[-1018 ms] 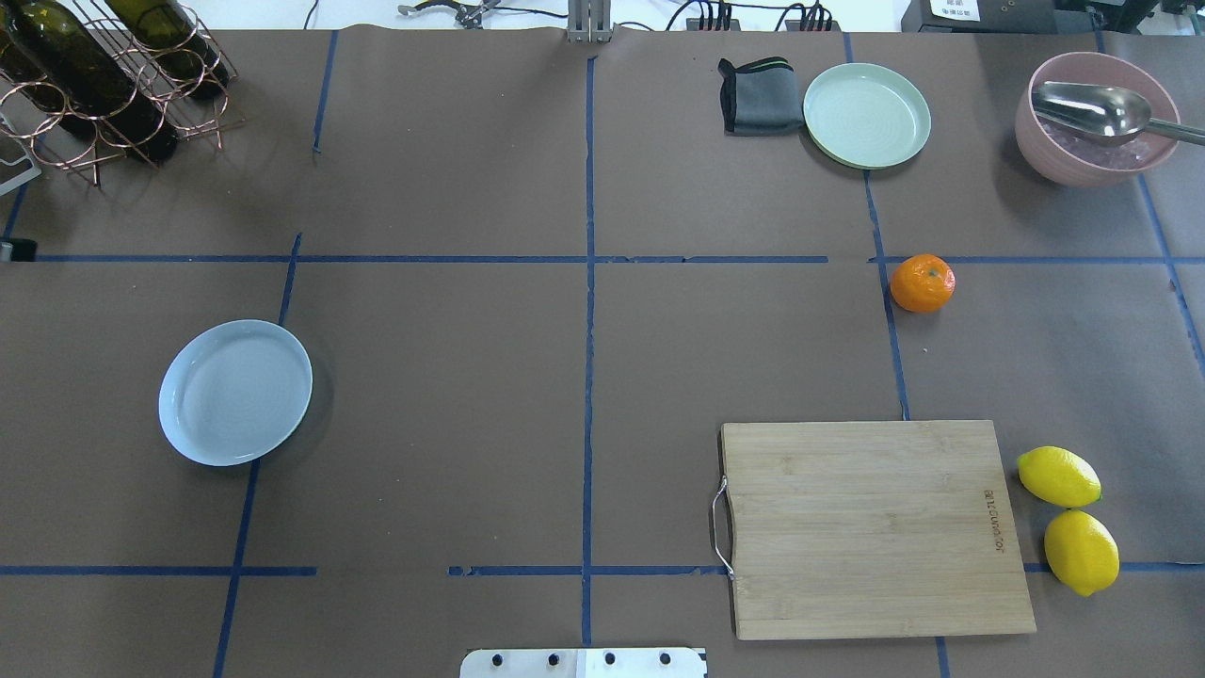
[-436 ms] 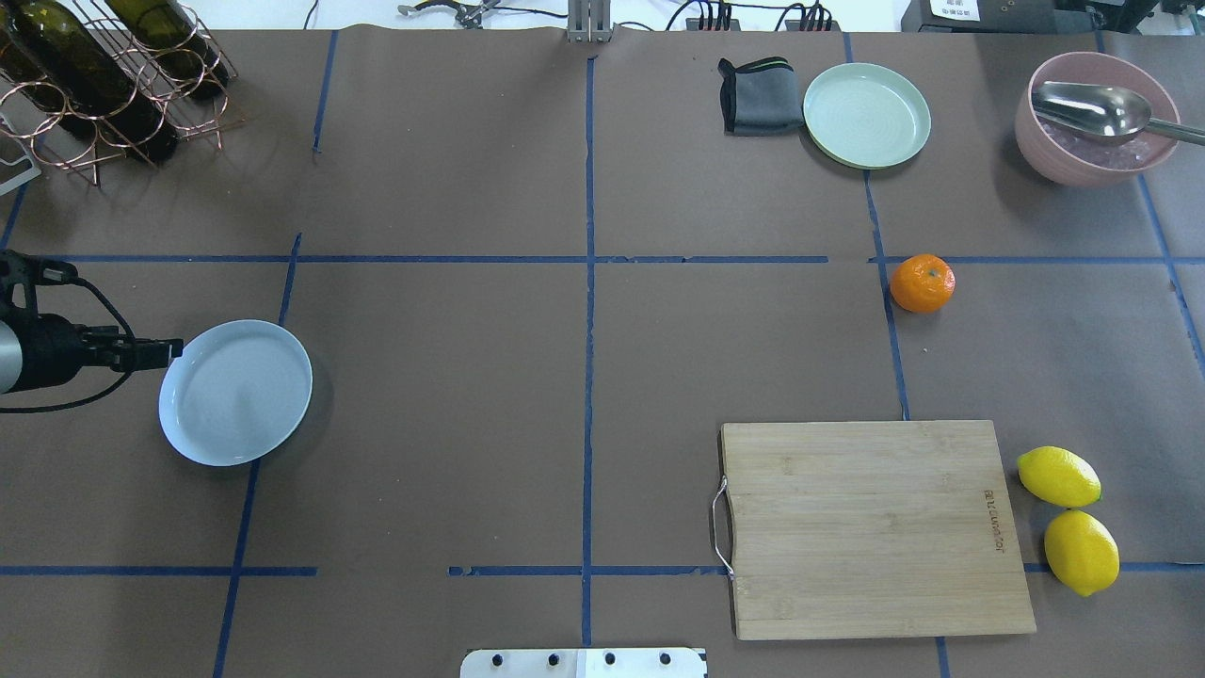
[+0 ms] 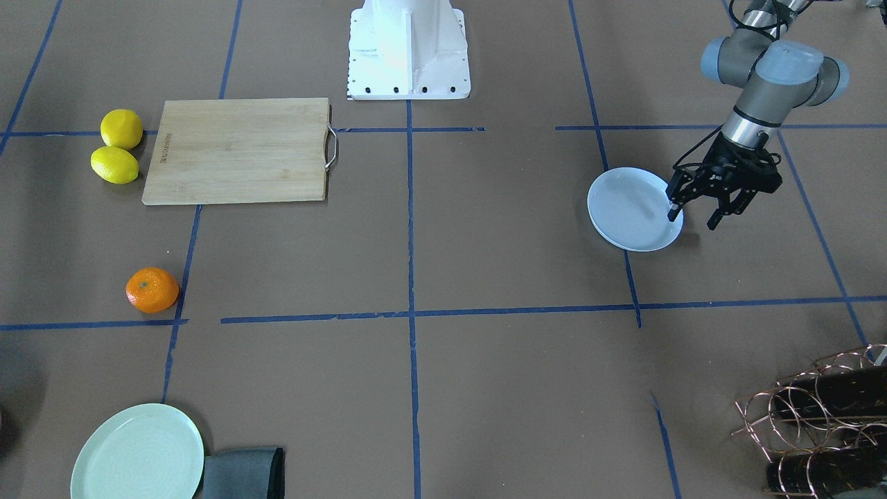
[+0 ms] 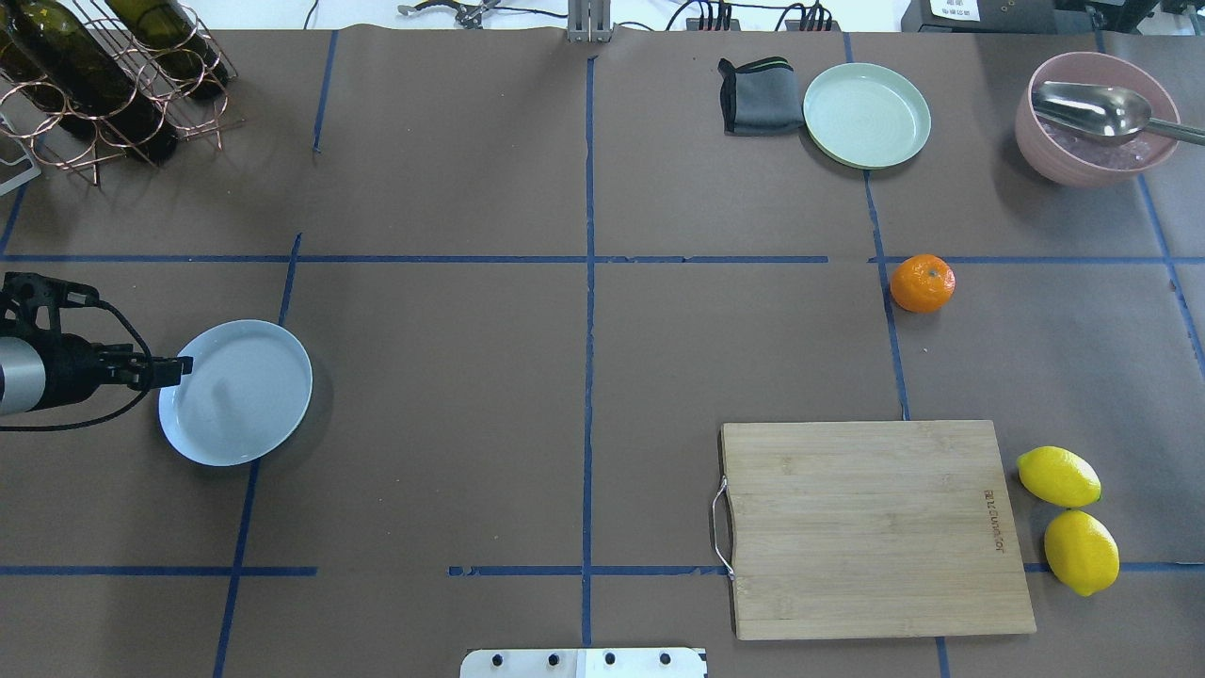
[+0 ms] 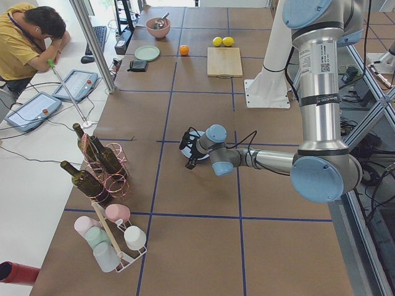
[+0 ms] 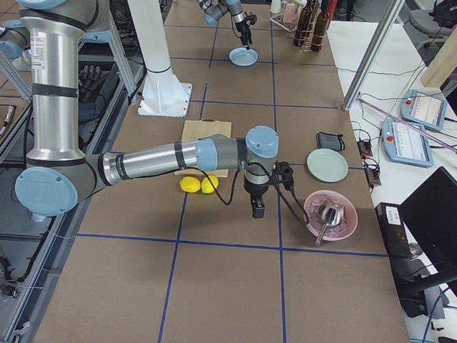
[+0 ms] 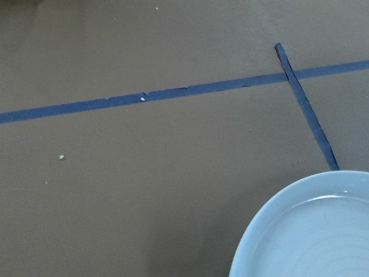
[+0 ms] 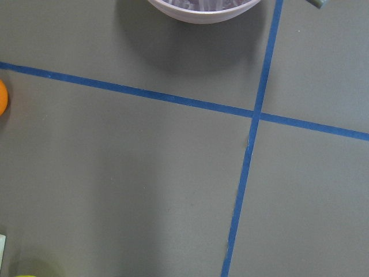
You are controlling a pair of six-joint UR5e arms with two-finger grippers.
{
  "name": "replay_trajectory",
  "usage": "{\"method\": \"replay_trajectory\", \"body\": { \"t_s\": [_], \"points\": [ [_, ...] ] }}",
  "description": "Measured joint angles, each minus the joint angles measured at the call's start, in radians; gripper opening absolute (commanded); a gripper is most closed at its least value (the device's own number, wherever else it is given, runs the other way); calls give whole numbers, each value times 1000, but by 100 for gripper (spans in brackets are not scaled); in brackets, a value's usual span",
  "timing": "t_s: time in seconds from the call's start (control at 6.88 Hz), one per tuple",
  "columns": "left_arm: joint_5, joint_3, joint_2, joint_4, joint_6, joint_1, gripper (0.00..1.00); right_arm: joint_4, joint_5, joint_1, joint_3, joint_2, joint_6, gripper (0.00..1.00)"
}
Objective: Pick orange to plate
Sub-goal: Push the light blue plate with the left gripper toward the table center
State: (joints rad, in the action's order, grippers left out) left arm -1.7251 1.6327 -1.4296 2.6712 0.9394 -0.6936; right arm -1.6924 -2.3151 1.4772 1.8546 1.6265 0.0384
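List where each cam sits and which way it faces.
Front-facing: across the table, facing the robot, steeply down; base, left arm, left end effector open at the plate.
Overhead: behind the robot, looking forward and down; left arm only.
Exterior left: table end on robot's left; left arm near.
Exterior right: opposite end; right arm, right end effector near.
Left wrist: down onto plate rim; no body.
Right wrist: down onto tape, pink bowl; no body.
Shared: front-facing and overhead both show the orange.
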Motion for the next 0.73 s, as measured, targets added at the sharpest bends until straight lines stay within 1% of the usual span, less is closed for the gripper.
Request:
{"method": "replay_trajectory", "body": {
  "t_s": [0.58,0.73],
  "points": [
    [-6,1,-3,-1,2,9,27,0,0,0,-2,1,0,100],
    [-9,1,-4,-1,1,10,12,-1,0,0,-2,1,0,100]
  ]
}}
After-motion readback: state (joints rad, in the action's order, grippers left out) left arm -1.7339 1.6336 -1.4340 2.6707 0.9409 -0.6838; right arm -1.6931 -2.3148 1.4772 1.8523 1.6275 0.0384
